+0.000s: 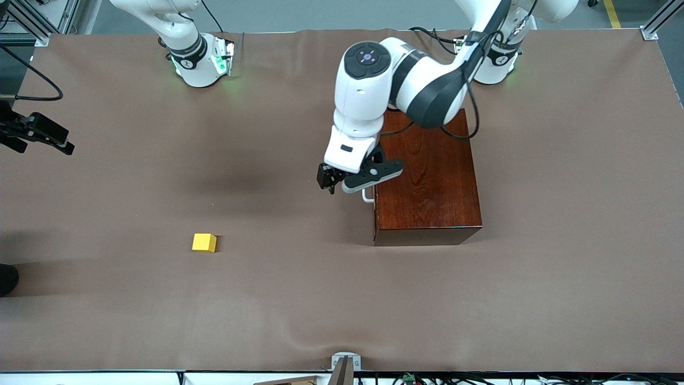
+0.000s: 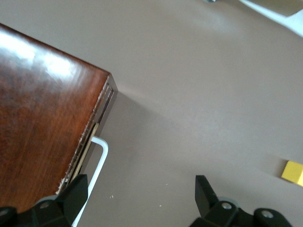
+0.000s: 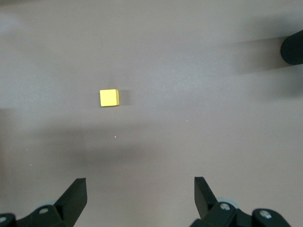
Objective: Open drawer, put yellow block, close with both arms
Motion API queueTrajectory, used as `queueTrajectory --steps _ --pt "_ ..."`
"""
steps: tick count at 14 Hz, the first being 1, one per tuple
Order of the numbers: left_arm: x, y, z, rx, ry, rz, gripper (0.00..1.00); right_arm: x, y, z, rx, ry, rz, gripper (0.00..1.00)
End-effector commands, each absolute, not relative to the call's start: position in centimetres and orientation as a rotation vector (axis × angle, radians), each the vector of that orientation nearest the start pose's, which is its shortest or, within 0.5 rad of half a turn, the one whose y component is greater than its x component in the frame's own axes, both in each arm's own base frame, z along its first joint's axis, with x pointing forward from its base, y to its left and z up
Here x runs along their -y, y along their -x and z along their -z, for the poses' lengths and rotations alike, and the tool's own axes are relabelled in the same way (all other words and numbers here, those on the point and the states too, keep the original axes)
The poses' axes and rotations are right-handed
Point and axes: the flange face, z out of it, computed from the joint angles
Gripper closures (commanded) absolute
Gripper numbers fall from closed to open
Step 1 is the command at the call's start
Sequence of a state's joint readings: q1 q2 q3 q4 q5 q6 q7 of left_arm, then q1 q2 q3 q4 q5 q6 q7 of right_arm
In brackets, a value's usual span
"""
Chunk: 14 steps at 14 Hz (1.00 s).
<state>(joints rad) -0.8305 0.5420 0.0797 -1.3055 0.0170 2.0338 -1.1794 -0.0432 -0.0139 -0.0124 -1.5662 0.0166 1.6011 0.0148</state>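
The dark reddish-brown wooden box (image 1: 427, 182) stands toward the left arm's end of the table. Its drawer (image 2: 97, 120) sits pushed in, its front facing the right arm's end, with only a thin pale slit showing. The white handle (image 1: 367, 198) also shows in the left wrist view (image 2: 98, 163). My left gripper (image 1: 347, 184) is open well above the handle; in the left wrist view (image 2: 139, 194) the bar runs just inside one fingertip (image 2: 75, 191). The yellow block (image 1: 204, 242) lies on the table toward the right arm's end, nearer the front camera than the box. My right gripper (image 3: 139, 194) is open and empty, high over the table with the block (image 3: 109, 98) below.
A brown cover (image 1: 299, 299) spreads over the whole table. A dark round object (image 1: 6, 279) sits at the table's edge at the right arm's end and also shows in the right wrist view (image 3: 293, 47). A metal bracket (image 1: 344, 366) stands at the front edge.
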Motion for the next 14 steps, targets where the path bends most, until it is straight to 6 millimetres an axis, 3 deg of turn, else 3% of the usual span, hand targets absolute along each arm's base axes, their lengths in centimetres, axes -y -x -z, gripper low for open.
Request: queueTrajectory --steps 1,7,14 --pt "52.0 -52.1 -44.5 0.602 3.167 0.271 0.0 2.8 -55.5 -64.0 -0.113 3.135 0.08 0.0" --pt "54.1 -52.1 -40.3 0.556 3.144 0.252 0.0 2.8 -55.5 -64.0 -0.113 3.135 0.082 0.0" --pt "54.6 -51.0 -39.0 0.4 3.116 0.185 0.0 2.8 -55.5 -63.9 -0.111 3.135 0.075 0.0"
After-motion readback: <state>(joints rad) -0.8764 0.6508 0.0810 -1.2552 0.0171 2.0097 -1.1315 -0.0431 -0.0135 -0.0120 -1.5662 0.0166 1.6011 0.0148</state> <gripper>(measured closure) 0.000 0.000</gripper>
